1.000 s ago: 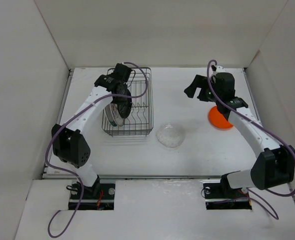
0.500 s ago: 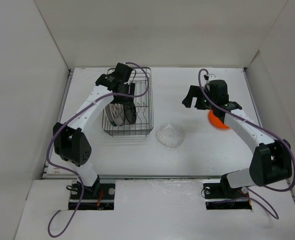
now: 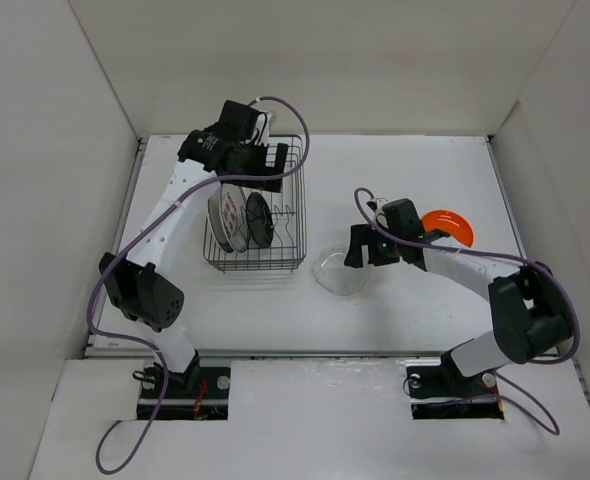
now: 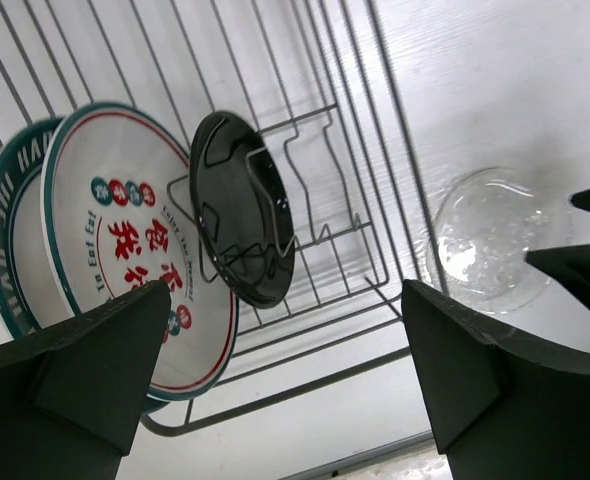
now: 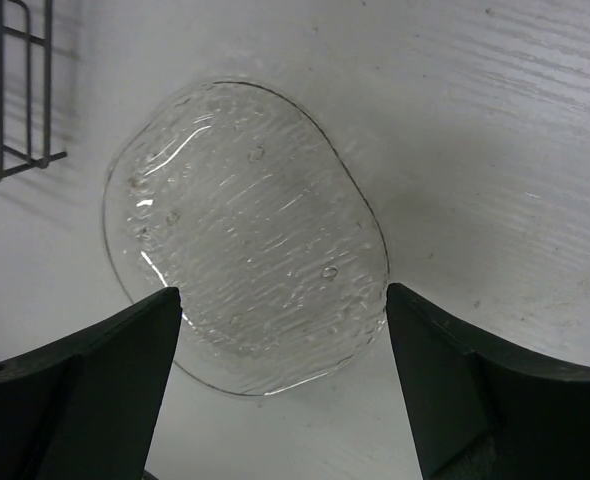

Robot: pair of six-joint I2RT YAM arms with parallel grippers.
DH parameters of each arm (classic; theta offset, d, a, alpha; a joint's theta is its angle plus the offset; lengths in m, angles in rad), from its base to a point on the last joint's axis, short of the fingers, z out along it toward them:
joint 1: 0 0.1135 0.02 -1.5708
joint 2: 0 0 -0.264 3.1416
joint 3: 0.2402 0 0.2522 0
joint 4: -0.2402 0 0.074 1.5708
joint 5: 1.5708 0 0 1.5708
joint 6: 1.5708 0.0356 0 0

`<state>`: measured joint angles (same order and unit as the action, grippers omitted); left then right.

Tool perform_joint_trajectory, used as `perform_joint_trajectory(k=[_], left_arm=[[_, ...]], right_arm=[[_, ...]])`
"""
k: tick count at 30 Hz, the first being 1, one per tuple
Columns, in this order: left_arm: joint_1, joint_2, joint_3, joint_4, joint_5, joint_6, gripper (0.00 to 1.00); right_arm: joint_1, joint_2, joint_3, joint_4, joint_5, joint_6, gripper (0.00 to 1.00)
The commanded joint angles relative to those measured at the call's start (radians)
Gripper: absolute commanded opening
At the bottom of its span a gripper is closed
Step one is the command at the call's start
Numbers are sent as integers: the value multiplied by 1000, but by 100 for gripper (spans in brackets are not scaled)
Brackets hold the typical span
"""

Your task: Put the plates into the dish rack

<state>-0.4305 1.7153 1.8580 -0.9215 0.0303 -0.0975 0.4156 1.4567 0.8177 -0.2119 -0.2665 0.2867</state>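
The dish rack [image 3: 301, 205] holds three upright plates: a dark-rimmed white one [image 3: 217, 222], one with red characters [image 3: 233, 218] and a glossy black one [image 3: 259, 220]. My left gripper [image 3: 262, 163] hangs open above the rack, apart from them. Its wrist view shows the black plate [image 4: 243, 222] leaning in the tines, next to the red-character plate [image 4: 125, 250]. The clear glass plate [image 3: 337, 272] lies flat right of the rack. My right gripper [image 3: 359, 247] is open just over it, and its jaws are over the plate's back right part. The orange plate [image 3: 448, 226] lies further right.
White walls enclose the table on three sides. A corner of the rack [image 5: 15, 100] shows at the left edge of the right wrist view. The right gripper's dark fingertips [image 4: 585, 265] show in the left wrist view, beside the glass plate [image 4: 490, 240].
My left gripper opened, let go of the black plate and rose; the plate now stands in the rack. My right arm came down and toward the front, slightly left, to the glass plate.
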Motion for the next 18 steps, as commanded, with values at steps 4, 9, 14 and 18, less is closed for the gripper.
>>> perform_joint_trajectory(k=[4, 9, 14, 18], left_arm=[[-1, -65, 93, -20, 85, 68, 100], [-1, -100, 60, -10, 94, 93, 100], [-1, -109, 35, -10, 71, 102, 100], [9, -128, 35, -10, 71, 102, 100]], right_arm=[[15, 48, 11, 36, 76, 6, 87], [15, 82, 20, 25, 99, 16, 87], [15, 155, 38, 0, 99, 26, 56], [15, 191, 38, -9, 108, 58, 12]])
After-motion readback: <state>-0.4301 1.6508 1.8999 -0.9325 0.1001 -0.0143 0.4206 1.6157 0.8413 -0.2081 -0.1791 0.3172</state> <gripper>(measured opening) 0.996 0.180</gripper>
